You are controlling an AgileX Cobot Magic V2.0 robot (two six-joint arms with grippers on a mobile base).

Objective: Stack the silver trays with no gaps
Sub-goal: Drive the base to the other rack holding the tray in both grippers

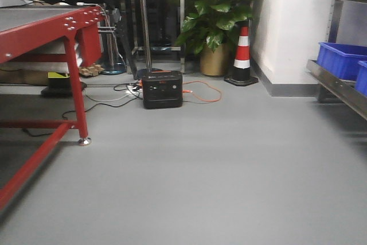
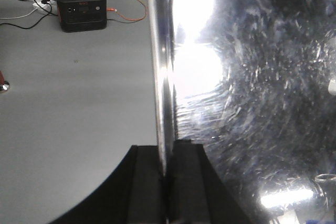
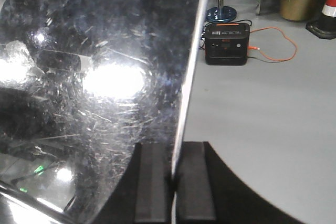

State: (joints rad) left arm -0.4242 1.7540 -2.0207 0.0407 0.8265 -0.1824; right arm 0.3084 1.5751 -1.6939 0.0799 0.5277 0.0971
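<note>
The left pincer is clamped tight on the upright rim of a silver tray, one black finger on either side of the thin edge. The tray's scratched, mirror-like pan fills the whole right of that view. The right pincer grips in the same way: its two fingers pinch a thin silver rim, and the shiny pan spreads away to the left. By my reading both arms hold one tray by opposite edges, though no single view shows both pincers together, so I cannot be sure.

Beyond the rims lies bare grey floor, with a black power station and its cables at the far side. The tray therefore looks to be carried in the air over the floor, not resting on anything.

As for progress, no second tray and no stack appears in any view. The front camera shows only the red-framed tabletop at the left and blue bins on a steel shelf at the right, with no tray rim that I can make out. I judge the task to be in its carrying stage. The tray is firmly taken, but bringing it to the others, lowering it squarely and seating it without a gap are all left to do.
</note>
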